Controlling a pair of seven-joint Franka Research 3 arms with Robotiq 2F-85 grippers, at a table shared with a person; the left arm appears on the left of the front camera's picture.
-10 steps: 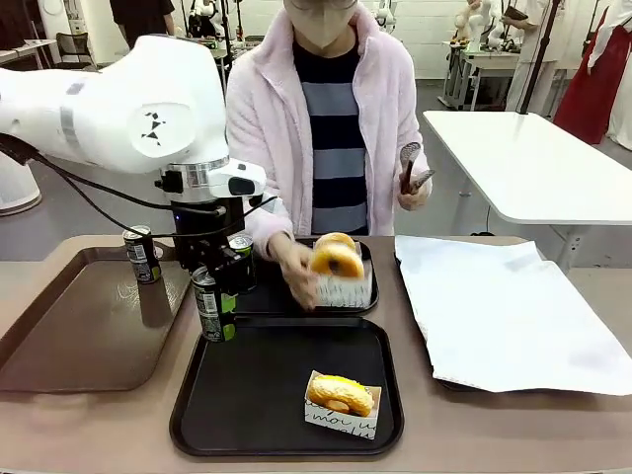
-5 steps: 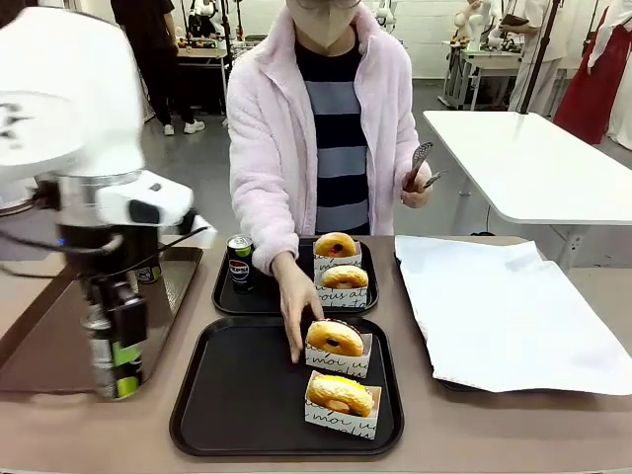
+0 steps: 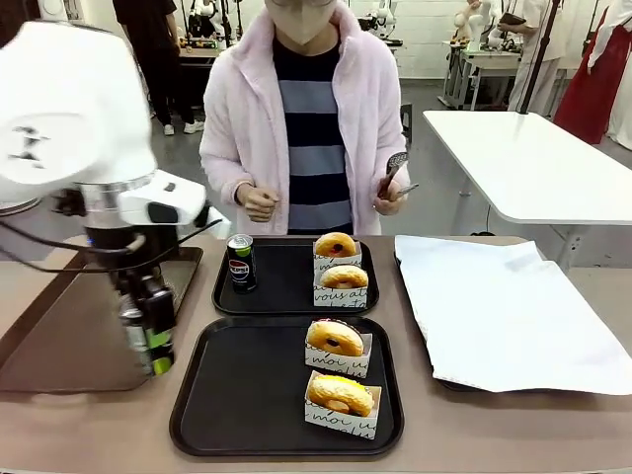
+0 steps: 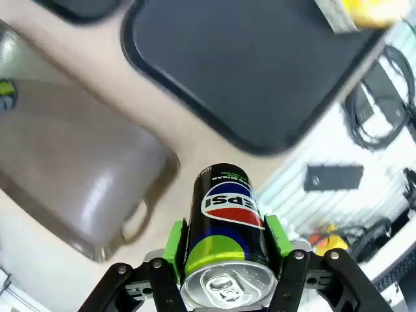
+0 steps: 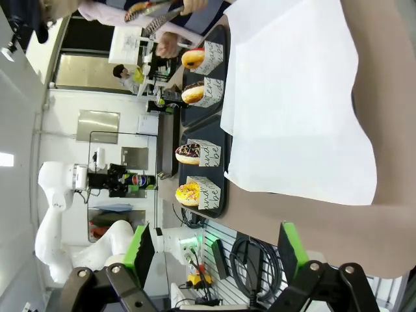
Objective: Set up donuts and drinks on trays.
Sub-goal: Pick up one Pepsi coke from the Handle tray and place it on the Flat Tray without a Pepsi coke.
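Held can: a black Pepsi can (image 4: pixel 225 244) sits clamped between the green pads of the left gripper (image 3: pixel 148 336), held above the brown tray (image 3: pixel 59 336), left of the near tray.
Near tray (image 3: pixel 247 395): two donuts (image 3: pixel 336 338) in paper holders along its right side.
Far tray (image 3: pixel 286 286): two more donuts (image 3: pixel 336 245) and a second can (image 3: pixel 240 263) standing upright.
Right gripper (image 5: pixel 214 250): fingers spread wide with nothing between them, over the table edge by the white paper (image 5: pixel 299 97).
Person: stands behind the far tray, tongs (image 3: pixel 393 176) in one hand.

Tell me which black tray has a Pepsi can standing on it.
The far black tray, nearest the person: a can stands in its left corner. The near tray has none, only two donuts.
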